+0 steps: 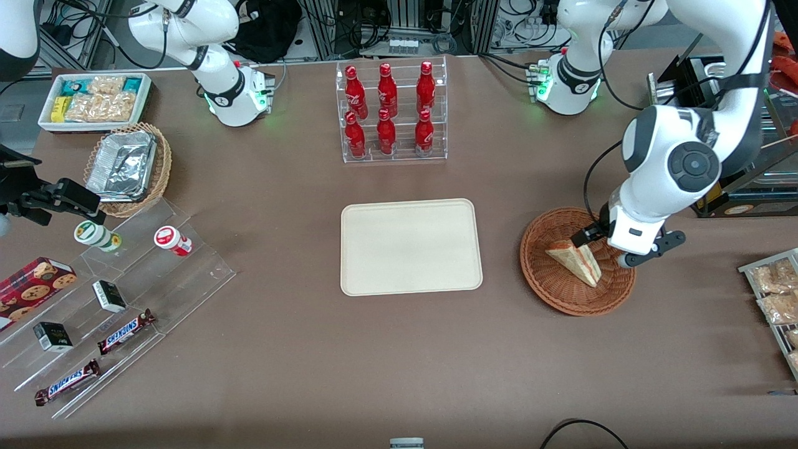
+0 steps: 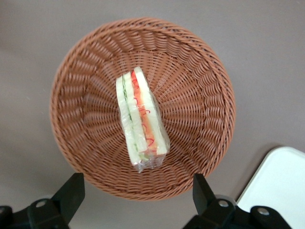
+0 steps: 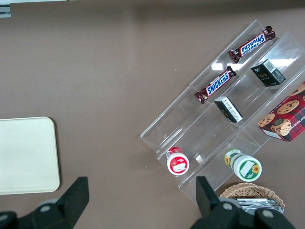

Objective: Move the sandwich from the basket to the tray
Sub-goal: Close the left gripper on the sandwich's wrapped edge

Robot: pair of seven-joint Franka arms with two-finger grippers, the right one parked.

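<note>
The sandwich, a wrapped white-bread wedge with red and green filling, lies on its side in the round reddish-brown wicker basket. My gripper hangs just above the basket and is open. Its black fingers stand wide apart above the basket's rim and touch nothing. The cream tray lies flat and bare at mid-table, beside the basket toward the parked arm's end.
A clear rack of red bottles stands farther from the front camera than the tray. Toward the parked arm's end are an acrylic snack shelf, a tan basket of foil trays and a white snack bin. Snack packets lie at the working arm's end.
</note>
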